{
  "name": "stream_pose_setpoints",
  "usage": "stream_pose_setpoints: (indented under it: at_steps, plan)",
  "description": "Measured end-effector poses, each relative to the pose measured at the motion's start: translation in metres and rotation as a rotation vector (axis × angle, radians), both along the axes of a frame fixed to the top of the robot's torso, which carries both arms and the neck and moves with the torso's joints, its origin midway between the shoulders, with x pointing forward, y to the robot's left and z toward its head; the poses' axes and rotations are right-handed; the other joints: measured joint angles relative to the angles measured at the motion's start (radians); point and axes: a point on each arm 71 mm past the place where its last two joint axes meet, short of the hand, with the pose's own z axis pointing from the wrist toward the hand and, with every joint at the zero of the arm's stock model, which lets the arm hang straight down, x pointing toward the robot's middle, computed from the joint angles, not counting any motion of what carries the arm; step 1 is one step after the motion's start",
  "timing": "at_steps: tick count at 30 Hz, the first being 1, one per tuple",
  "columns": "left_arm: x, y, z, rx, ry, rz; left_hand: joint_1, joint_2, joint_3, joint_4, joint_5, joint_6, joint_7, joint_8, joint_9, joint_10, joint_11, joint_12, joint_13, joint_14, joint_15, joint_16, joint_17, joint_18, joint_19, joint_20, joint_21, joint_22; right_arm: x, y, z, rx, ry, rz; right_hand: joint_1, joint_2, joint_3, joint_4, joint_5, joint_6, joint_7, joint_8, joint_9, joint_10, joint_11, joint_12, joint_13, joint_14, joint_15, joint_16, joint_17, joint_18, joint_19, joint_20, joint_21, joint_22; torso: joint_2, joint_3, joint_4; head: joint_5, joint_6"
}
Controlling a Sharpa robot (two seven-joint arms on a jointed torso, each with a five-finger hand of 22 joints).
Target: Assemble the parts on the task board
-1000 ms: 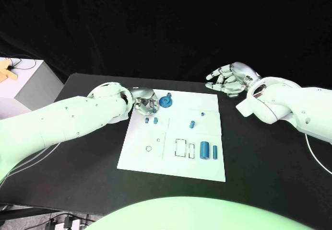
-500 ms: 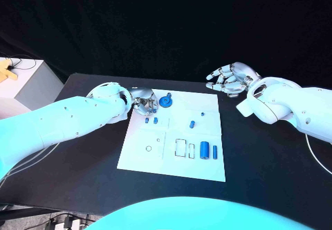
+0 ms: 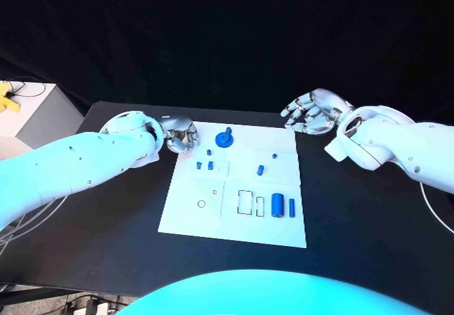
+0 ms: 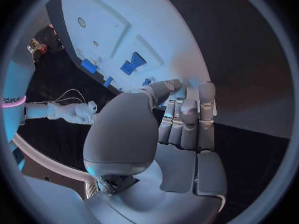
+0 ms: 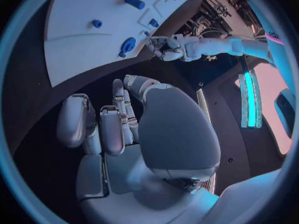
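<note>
Presently no part is in hand. The left hand hovers at the task board's far left corner, fingers curled in on nothing; the right hand hangs beyond the far right corner, fingers loosely apart, empty. A small blue peg lies nearest the left hand; the next move likely calls for the left hand to draw away and the right to reach for the small blue part at the right. Other blue parts lie about the board. Nothing on the black tabletop obstructs.
</note>
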Motion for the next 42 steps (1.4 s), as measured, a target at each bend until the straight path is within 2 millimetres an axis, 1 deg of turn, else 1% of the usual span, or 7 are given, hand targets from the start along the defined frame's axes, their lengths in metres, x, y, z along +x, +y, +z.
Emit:
stream_pose_setpoints:
  at_steps: [5, 9, 13, 19, 27, 34, 42]
  plan:
    - [0.002, 0.018, 0.014, -0.122, -0.038, 0.061, 0.001, 0.001, 0.017, -0.006, 0.000, 0.016, 0.009, 0.005, 0.000, 0.004, 0.001, 0.007, 0.009, -0.049, 0.002, -0.050, -0.109, 0.000, -0.035, 0.002, -0.010, -0.034, -0.007, 0.003, -0.010, -0.148, -0.062, 0.065, 0.000, 0.000, 0.021, -0.029, -0.014, 0.022, 0.003, -0.006, -0.001, 0.018, 0.003, -0.057, -0.052, 0.000, 0.000, -0.006, -0.009, 0.000, 0.003, 0.004, 0.005, 0.007, 0.000, 0.0001, -0.0001, -0.026, 0.001]
    - [0.000, 0.032, 0.024, -0.323, -0.012, 0.130, -0.039, -0.001, 0.015, 0.015, 0.000, -0.001, 0.026, 0.003, -0.011, -0.063, 0.023, -0.013, -0.001, -0.203, 0.021, -0.191, -0.322, 0.000, -0.101, 0.018, -0.066, -0.062, -0.014, 0.010, -0.020, -0.270, -0.116, 0.121, -0.013, -0.013, 0.025, -0.034, -0.019, 0.024, 0.006, -0.012, -0.001, 0.027, 0.005, -0.085, -0.076, 0.000, 0.000, -0.006, -0.013, 0.000, 0.003, 0.004, 0.005, 0.007, 0.001, 0.0013, -0.0001, -0.051, 0.010]
    - [-0.006, 0.037, 0.031, -0.559, 0.056, 0.175, -0.078, -0.006, -0.031, 0.052, 0.000, -0.016, 0.029, 0.002, -0.011, -0.096, 0.035, -0.026, -0.019, -0.240, 0.035, -0.242, -0.359, 0.000, -0.124, 0.034, -0.132, -0.103, -0.020, 0.017, -0.027, -0.372, -0.166, 0.164, -0.032, -0.027, 0.022, -0.036, -0.029, 0.028, 0.003, -0.018, -0.003, 0.028, 0.003, -0.112, -0.097, 0.000, 0.000, -0.012, -0.018, 0.000, 0.003, 0.004, 0.005, 0.006, 0.003, 0.0013, -0.0001, -0.070, 0.018]
    - [-0.020, 0.039, 0.042, -0.867, 0.158, 0.191, -0.083, -0.004, -0.083, 0.077, 0.000, -0.032, 0.031, 0.010, -0.008, -0.102, 0.035, -0.030, -0.033, -0.262, 0.040, -0.275, -0.384, 0.000, -0.125, 0.034, -0.205, -0.154, -0.024, 0.027, -0.036, -0.485, -0.217, 0.194, -0.058, -0.039, 0.016, -0.042, -0.050, 0.031, 0.000, -0.031, -0.006, 0.018, 0.013, -0.154, -0.130, 0.000, 0.000, -0.016, -0.024, 0.000, 0.003, 0.004, -0.012, -0.004, 0.003, -0.0012, 0.0013, -0.095, 0.024]
    - [-0.033, 0.036, 0.051, -1.059, 0.239, 0.167, -0.083, -0.004, -0.089, 0.078, 0.000, -0.032, 0.030, 0.015, -0.007, -0.102, 0.035, -0.030, -0.036, -0.262, 0.040, -0.279, -0.389, 0.000, -0.121, 0.038, -0.220, -0.168, -0.026, 0.039, -0.046, -0.547, -0.243, 0.212, -0.060, -0.040, 0.014, -0.039, -0.050, 0.031, 0.000, -0.031, -0.007, 0.012, 0.012, -0.160, -0.139, 0.000, 0.000, -0.016, -0.028, 0.000, 0.003, 0.004, -0.018, -0.007, 0.002, -0.0018, 0.0031, -0.102, 0.026]
    - [-0.038, 0.031, 0.054, -1.117, 0.269, 0.145, -0.083, -0.004, -0.095, 0.083, 0.000, -0.032, 0.030, 0.019, -0.007, -0.102, 0.035, -0.030, -0.039, -0.262, 0.040, -0.284, -0.391, 0.000, -0.117, 0.042, -0.228, -0.174, -0.026, 0.049, -0.055, -0.571, -0.247, 0.226, -0.060, -0.040, 0.017, -0.042, -0.050, 0.032, 0.000, -0.031, -0.007, 0.012, 0.012, -0.162, -0.148, 0.000, 0.000, -0.018, -0.029, 0.000, 0.003, 0.004, -0.018, -0.008, 0.001, -0.0034, 0.0035, -0.103, 0.023]
    - [-0.040, 0.028, 0.055, -1.142, 0.280, 0.138, -0.083, -0.004, -0.097, 0.081, 0.000, -0.034, 0.033, 0.018, -0.008, -0.102, 0.035, -0.030, -0.040, -0.262, 0.040, -0.284, -0.393, 0.000, -0.114, 0.039, -0.232, -0.177, -0.026, 0.053, -0.064, -0.595, -0.241, 0.228, -0.064, -0.036, 0.024, -0.049, -0.042, 0.053, 0.004, -0.031, -0.006, 0.032, 0.012, -0.170, -0.160, 0.000, 0.000, -0.020, -0.029, 0.000, 0.003, 0.004, -0.018, -0.008, 0.002, -0.0018, 0.0024, -0.100, 0.021]
